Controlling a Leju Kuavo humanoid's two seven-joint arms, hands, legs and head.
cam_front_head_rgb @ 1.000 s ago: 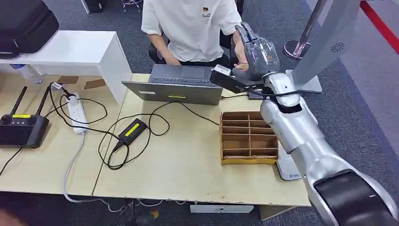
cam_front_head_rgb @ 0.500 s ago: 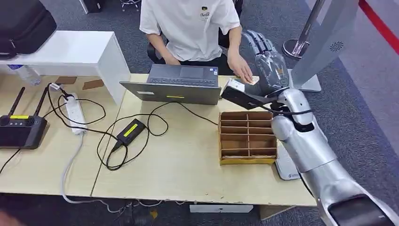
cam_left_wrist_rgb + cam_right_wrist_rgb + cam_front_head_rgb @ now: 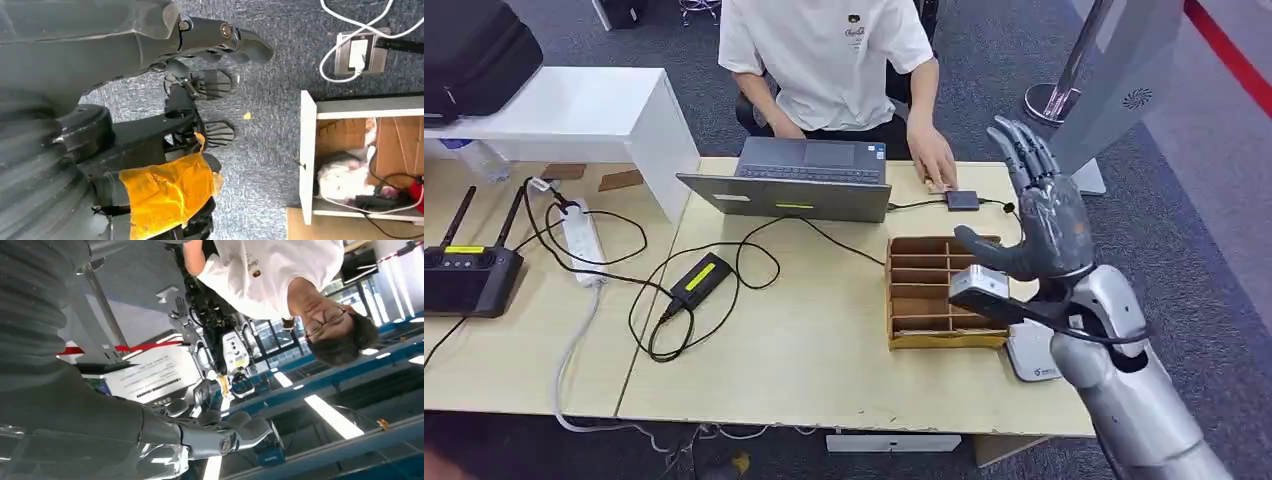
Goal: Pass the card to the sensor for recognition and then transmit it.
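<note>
Right hand [image 3: 1042, 225] raised above the table edge, palm facing in, fingers spread and pointing up toward 12 o'clock, thumb out toward 9; nothing in it. Card [image 3: 938, 186] sits on the table at the person's hand [image 3: 932, 160], at about 11 o'clock from the robot hand and well apart from it, just beside the small dark sensor [image 3: 963, 200] on its cable. Looks like the handover is done, card is with the person, judging from the empty palm. Left hand [image 3: 220, 40] hangs by the floor, fingers open, nothing visibly held; can't tell more. Wooden organizer [image 3: 929, 290] lies just left of the right forearm at 8 o'clock from the hand. Risks: dropping the arm straight down could clip the organizer's rim or shove it; swinging toward 10 o'clock could snag the sensor cable or hit the laptop [image 3: 794, 180]; person's arm is close, so a fast move could bump it.
</note>
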